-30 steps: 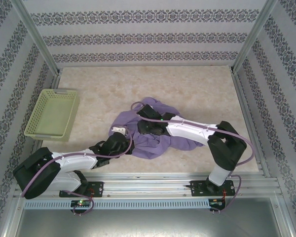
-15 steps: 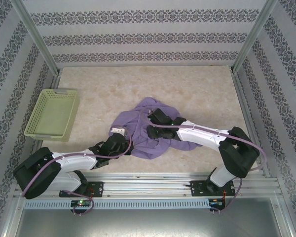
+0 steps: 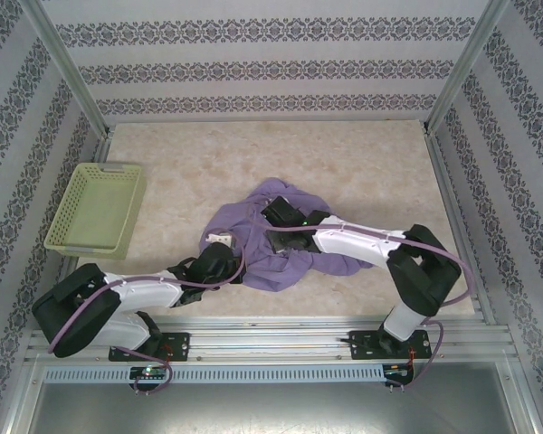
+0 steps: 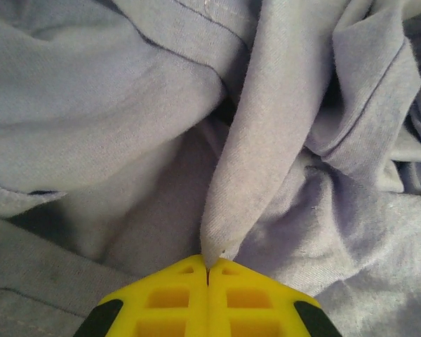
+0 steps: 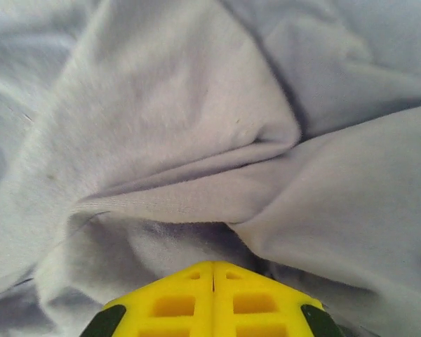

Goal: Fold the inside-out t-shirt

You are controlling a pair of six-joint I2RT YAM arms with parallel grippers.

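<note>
Left gripper [image 4: 208, 270]: yellow fingers clamped together, nipping a narrow fold of the t-shirt [image 4: 256, 140] at their tips; the fold rises toward 12 o'clock.

Right gripper [image 5: 212, 265]: yellow fingers closed flush. Cloth bunches right at the tips; cannot tell whether any is caught between them.

From above, the left arm enters the heap from 7 o'clock and the right arm from 4 o'clock.

Table [image 3: 344, 163]: pale beige, matte, marble-like veining.

Walls [image 3: 253, 63]: white panels on three sides with dark floral bands; metal posts at the corners.

Basket [image 3: 95, 208]: yellow-green plastic lattice, rectangular, at 9 o'clock of the shirt, well apart from it.

Shirt: lavender, a soft knit with faint fuzz, crumpled into a low mound near the table's centre, slightly toward 6 o'clock. Deep folds; a stitched hem is visible in the left wrist view.
</note>
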